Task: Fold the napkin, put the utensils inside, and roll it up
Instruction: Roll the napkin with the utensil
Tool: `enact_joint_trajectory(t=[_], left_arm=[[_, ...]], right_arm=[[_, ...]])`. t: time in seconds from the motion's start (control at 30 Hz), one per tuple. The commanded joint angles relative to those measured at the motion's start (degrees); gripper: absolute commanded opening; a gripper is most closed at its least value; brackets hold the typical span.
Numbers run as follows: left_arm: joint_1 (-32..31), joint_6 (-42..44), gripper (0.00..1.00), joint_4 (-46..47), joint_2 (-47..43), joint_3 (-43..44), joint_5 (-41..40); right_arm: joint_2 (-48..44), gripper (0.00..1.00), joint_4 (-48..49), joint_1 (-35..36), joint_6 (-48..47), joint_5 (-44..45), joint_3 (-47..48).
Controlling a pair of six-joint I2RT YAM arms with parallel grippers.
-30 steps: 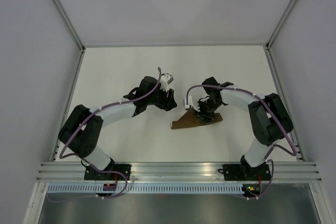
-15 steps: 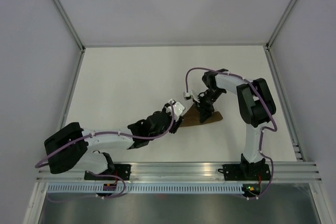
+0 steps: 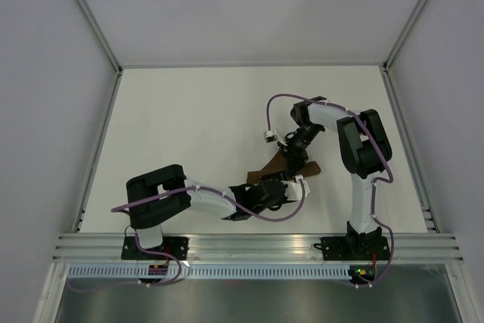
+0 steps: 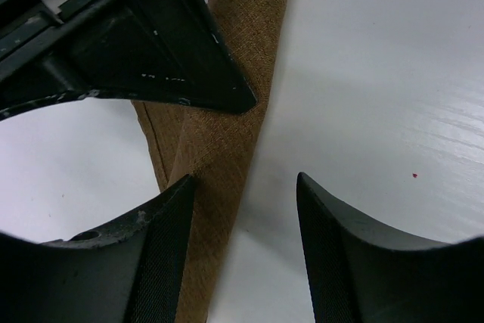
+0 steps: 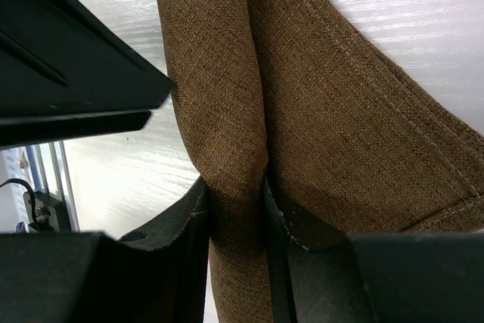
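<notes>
Top view. Napkin [image 3: 259,175] is a narrow bunched brown strip on the white table [image 3: 189,126], at roughly 4 o'clock from the table's middle. Both arms meet over it. Right gripper [image 3: 293,158] is on the strip from its 12 o'clock side. Left gripper [image 3: 287,189] is on it from 6 o'clock, forearm stretched low along the near edge. Jaw positions are too small to read here.

Left wrist view. Napkin [image 4: 234,149] runs as a rolled band from 12 o'clock to 6 o'clock. Left gripper [image 4: 246,179] stands spread. The 9 o'clock finger [image 4: 151,262] touches the band's edge. The 3 o'clock finger is apart from the cloth, with bare table [image 4: 378,73] between. Nothing is clamped. The right gripper's dark body [image 4: 151,51] sits at 10 o'clock, over the cloth.

Right wrist view. Right gripper [image 5: 236,194] is pinched tight on a rolled fold of the napkin [image 5: 325,111], cloth squeezed between both fingers [image 5: 151,262]. The rest fans toward 3 o'clock, stitched hem showing. A black housing [image 5: 68,73] fills 9 o'clock.
</notes>
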Motion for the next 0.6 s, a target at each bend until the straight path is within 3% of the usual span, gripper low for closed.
enact_joint_trajectory(t=[0.0,0.27,0.37,0.47,0.57], left_arm=[[-0.1,7.1,0.62,2.5,2.8,2.8,0.5],[0.6,9.0,0.60,3.5,8.4,4.7,0.6],[1.7,7.7,0.51,2.4,9.0,5.0,2.5],[2.9,6.2,0.34,-1.3,9.3,5.4,6.5],[3.8,4.9,0.26,-4.0,9.3,5.8,9.8]], right_arm=[[5.2,0.21,2.2,0.3,-2.3,5.9,-1.9],[6.3,0.21,1.4,0.2,-1.8,6.5,-1.2],[6.6,0.21,1.2,0.2,-1.7,6.5,-0.9],[6.8,0.21,0.9,0.2,-1.7,6.5,-0.8],[6.8,0.23,1.0,0.2,-1.4,6.8,-0.8]])
